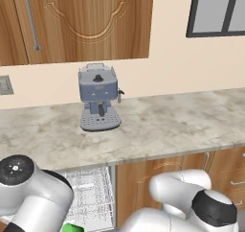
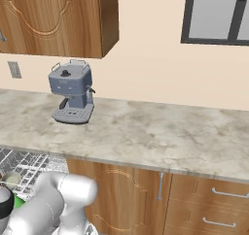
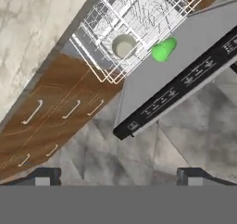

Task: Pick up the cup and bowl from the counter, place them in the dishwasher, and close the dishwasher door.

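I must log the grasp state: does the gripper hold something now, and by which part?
Nothing is held. The gripper is open and empty, above the open flat light grey dishwasher door; the bright green tapered cup lies apart from it.

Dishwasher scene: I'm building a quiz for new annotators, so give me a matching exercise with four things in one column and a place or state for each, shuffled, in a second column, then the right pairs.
Things:
1. cup
2. bowl
3. dishwasher door
4. coffee machine

Places or states:
A. folded down, open
B. standing on the counter
C. at the edge of the white wire rack, bright green
D. sitting inside the white wire rack, grey-beige

Pairs: 1-C, 2-D, 3-A, 4-B
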{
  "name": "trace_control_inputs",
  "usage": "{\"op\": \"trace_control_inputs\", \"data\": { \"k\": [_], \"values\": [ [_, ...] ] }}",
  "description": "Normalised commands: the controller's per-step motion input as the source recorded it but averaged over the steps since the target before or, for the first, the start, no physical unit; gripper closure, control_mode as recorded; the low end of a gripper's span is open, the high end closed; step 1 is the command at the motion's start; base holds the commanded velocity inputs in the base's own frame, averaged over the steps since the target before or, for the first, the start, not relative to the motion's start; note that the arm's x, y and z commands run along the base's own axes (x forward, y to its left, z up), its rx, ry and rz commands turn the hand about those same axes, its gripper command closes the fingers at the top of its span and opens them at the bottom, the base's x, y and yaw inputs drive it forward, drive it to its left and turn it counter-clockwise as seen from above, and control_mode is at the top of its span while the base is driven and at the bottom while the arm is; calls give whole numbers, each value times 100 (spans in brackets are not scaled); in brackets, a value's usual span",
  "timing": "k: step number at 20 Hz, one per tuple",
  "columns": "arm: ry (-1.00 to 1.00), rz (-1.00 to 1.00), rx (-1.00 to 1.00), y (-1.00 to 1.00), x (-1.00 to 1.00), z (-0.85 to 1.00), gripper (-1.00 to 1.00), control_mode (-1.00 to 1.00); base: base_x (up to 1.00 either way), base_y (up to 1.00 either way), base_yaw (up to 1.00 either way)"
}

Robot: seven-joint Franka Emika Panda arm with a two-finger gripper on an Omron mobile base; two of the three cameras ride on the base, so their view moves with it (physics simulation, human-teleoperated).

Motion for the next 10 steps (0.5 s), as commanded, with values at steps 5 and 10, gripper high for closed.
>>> {"op": "trace_control_inputs", "data": {
  "k": [5, 10],
  "values": [
    [0, 56, -28, -9, -75, -28, -100, -100, 0, 0, 0],
    [0, 59, -36, -48, -67, -61, -100, -100, 0, 0, 0]
  ]
}}
